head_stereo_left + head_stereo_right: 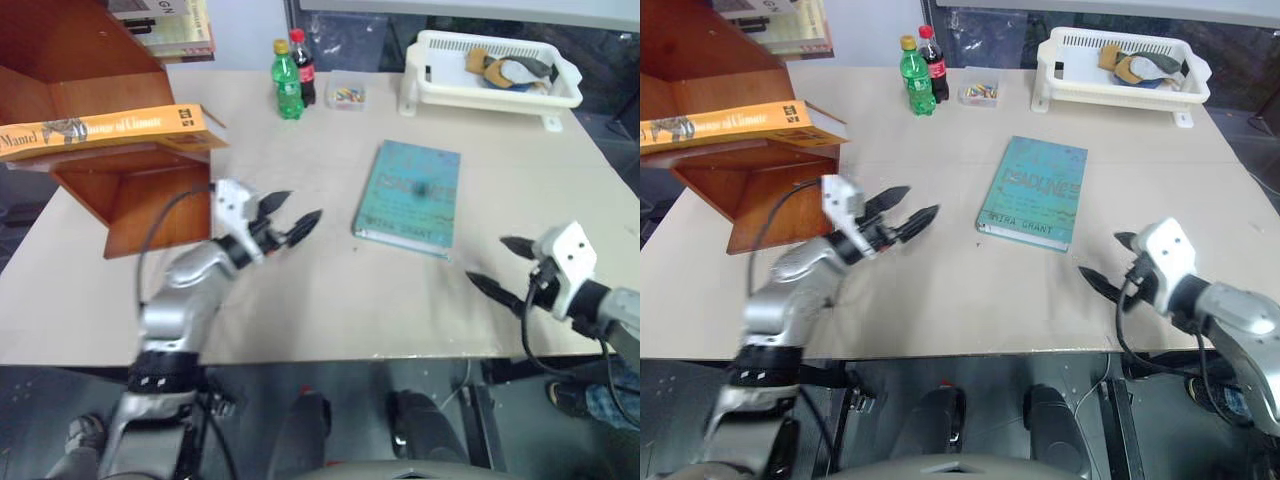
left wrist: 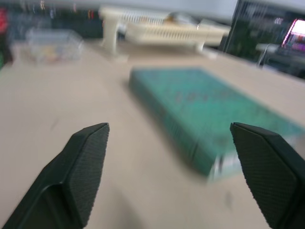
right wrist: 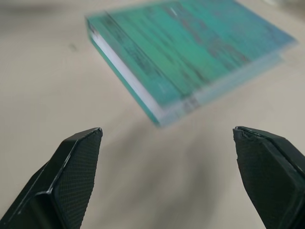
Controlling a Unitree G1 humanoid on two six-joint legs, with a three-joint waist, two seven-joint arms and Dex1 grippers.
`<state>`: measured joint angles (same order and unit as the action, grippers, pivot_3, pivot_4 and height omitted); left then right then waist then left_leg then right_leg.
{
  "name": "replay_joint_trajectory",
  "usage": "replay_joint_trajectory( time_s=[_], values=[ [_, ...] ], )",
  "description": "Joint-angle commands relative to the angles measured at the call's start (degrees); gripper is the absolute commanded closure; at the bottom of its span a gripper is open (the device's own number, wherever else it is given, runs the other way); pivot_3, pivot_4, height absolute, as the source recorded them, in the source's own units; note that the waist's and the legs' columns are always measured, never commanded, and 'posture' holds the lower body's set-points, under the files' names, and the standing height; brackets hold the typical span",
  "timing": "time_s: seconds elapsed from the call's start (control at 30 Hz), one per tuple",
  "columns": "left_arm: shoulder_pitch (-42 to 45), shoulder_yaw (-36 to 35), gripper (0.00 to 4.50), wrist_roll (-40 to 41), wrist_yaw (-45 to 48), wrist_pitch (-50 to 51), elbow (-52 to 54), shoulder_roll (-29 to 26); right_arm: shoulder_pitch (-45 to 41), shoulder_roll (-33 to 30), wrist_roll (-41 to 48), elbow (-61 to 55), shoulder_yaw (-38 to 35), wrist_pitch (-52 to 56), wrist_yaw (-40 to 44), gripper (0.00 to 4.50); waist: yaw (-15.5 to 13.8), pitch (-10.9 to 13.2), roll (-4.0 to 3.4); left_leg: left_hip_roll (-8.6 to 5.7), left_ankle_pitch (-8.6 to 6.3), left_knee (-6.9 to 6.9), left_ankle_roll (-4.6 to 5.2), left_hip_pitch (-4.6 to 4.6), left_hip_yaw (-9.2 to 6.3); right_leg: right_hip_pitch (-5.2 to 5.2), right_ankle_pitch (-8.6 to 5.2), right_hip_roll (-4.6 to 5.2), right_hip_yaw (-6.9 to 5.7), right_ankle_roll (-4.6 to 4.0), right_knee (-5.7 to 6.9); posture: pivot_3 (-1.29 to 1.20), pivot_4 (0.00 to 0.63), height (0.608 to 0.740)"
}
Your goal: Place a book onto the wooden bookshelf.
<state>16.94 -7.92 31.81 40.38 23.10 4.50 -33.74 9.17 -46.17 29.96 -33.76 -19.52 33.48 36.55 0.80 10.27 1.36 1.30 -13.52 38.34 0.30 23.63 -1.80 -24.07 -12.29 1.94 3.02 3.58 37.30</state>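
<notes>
A wide pale beige surface (image 1: 300,290) carries everything. At its far left stands the big reddish-brown polished wooden bookshelf (image 1: 110,200) with slanted panels, and the large flat orange-yellow paperback book (image 1: 105,130) lies on its flat ledge, spine with dark lettering facing the near side, one corner jutting past the shelf's right edge. More pale books (image 1: 165,25) sit higher up on the shelf. At the far right is a white slotted plastic basket (image 1: 440,90) holding some tan and dark items. A teal-blue hardback book (image 1: 410,197) lies flat near the middle of the surface, well apart from the shelf. The left claw (image 1: 290,222), just right of the shelf's base, is empty with its two black fingers spread wide, pointing right toward the teal book. The right claw (image 1: 495,265), at the near right, is likewise spread wide and empty, pointing left toward that book. At the far edge stand a green plastic bottle (image 1: 287,82) and a dark cola bottle with red cap (image 1: 302,68), touching, beside a small clear box of coloured bits (image 1: 345,95).
</notes>
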Motion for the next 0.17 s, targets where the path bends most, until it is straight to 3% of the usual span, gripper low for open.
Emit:
replay_joint_trajectory(
  time_s=[0.03,0.17],
  values=[
    [-5.1,-6.6,0.04,2.1,5.6,1.7,4.8,-7.1,7.4,-0.8,2.8,-7.5,-12.0,0.6,3.6,0.0,-0.1,0.0,-0.01,0.0,0.0,0.01,0.0,0.04,-0.02,-0.01,-0.12,0.0,-0.02,0.05,-0.02,0.0,0.15,0.74],
    [-10.7,-10.9,0.04,3.5,9.7,1.8,5.9,-11.2,13.5,0.0,3.7,-11.5,-18.0,2.2,4.0,0.0,-0.1,0.0,-0.02,0.08,-0.01,-0.01,-0.01,-0.1,0.01,0.12,-0.26,0.0,-0.04,-0.07,-0.14,0.0,0.15,0.74]
  ],
)
